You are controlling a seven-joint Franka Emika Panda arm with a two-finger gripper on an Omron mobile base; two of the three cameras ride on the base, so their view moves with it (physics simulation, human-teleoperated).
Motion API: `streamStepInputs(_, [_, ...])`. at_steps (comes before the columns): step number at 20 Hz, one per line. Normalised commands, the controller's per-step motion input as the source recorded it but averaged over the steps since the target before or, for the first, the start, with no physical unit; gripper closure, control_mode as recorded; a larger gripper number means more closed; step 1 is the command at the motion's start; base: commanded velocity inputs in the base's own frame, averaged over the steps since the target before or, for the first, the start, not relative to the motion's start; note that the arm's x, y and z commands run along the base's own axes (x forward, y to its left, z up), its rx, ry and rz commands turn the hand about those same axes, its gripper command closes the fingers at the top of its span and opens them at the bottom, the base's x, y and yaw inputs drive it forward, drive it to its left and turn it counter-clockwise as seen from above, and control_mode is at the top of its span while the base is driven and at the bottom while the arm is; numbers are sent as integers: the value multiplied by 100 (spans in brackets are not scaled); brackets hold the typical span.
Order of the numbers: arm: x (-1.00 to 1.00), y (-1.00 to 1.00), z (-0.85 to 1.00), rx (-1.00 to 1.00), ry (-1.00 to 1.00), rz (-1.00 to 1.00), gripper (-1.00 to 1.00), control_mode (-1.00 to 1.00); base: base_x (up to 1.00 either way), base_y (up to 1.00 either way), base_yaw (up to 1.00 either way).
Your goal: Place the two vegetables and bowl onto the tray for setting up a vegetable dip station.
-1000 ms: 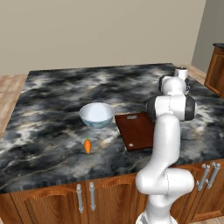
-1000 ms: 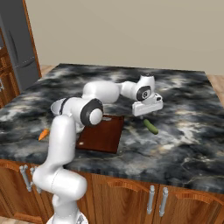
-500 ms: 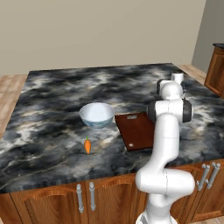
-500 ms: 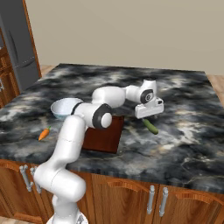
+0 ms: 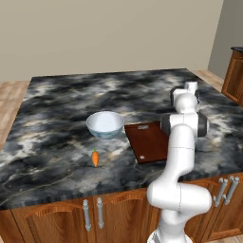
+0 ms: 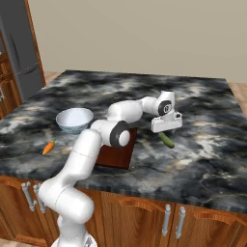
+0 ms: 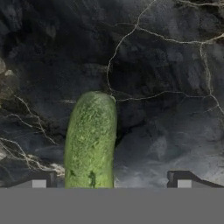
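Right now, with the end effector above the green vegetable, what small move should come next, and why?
Probably a short sideways shift to centre, then lower. In the hand view the green vegetable lies on the counter near one fingertip, not midway in the open end effector. The right base view shows the hand above it, and the tray carries nothing.

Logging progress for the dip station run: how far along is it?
Nothing is loaded yet: the reddish-brown wooden tray carries nothing. In hand: the gripper hovers open above the slim green vegetable, which lies on the dark marble counter. Left: that vegetable, the small orange carrot and the round white bowl.
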Motion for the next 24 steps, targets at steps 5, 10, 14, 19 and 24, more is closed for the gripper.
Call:
streamStepInputs(5, [0,0,-24,0,6,0,-100,-100,0,0,0])
streamStepInputs(10, [0,0,-24,0,6,0,-100,-100,0,0,0])
streamStepInputs(14, [0,0,-25,0,6,0,-100,-100,0,0,0])
streamStepInputs(19, [-1,0,-17,0,4,0,-100,-100,0,0,0])
streamStepInputs(24, [-7,0,-4,0,0,0,-100,-100,0,0,0])
